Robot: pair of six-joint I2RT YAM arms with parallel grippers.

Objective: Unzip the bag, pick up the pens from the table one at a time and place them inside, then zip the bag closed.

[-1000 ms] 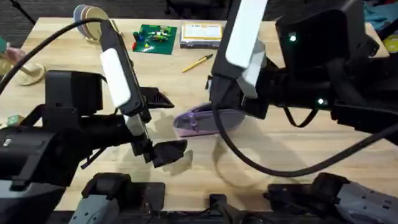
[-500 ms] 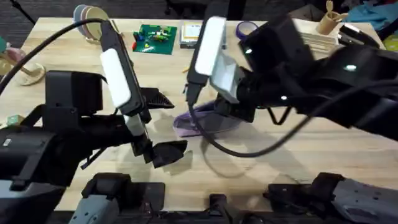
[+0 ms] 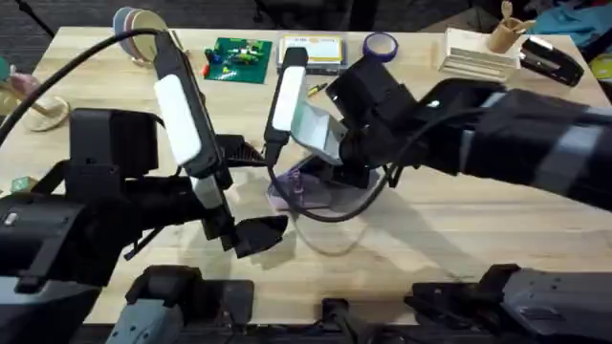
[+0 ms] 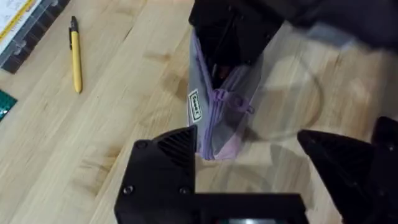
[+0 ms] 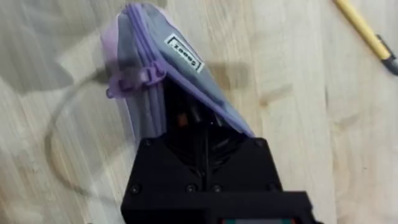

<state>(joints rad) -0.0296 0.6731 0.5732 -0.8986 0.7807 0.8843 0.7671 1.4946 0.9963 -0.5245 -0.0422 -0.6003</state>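
Note:
The lavender bag point(image 3: 292, 188) lies mid-table with its zipper open, its grey labelled side point(image 5: 186, 59) showing. My right gripper point(image 5: 202, 134) reaches across from the right. Its black fingers look shut together, pushed down into the bag's open mouth point(image 4: 227, 78); anything between them is hidden. My left gripper point(image 4: 252, 165) hovers open just short of the bag's near end, one finger point(image 4: 165, 165) on each side. A yellow pen point(image 4: 76, 59) with black ends lies on the table point(image 3: 459, 239) beyond the bag point(image 3: 316, 91).
At the table's far edge are a green board point(image 3: 239, 57), a flat box point(image 3: 314, 50), a purple tape roll point(image 3: 380, 45), stacked bowls point(image 3: 139, 24) and wooden pieces point(image 3: 478, 53). The right arm point(image 3: 497, 143) spans the right half.
The right arm has swung left and lowered, bringing its gripper down into the bag's opening. The left arm and the yellow pen have stayed put.

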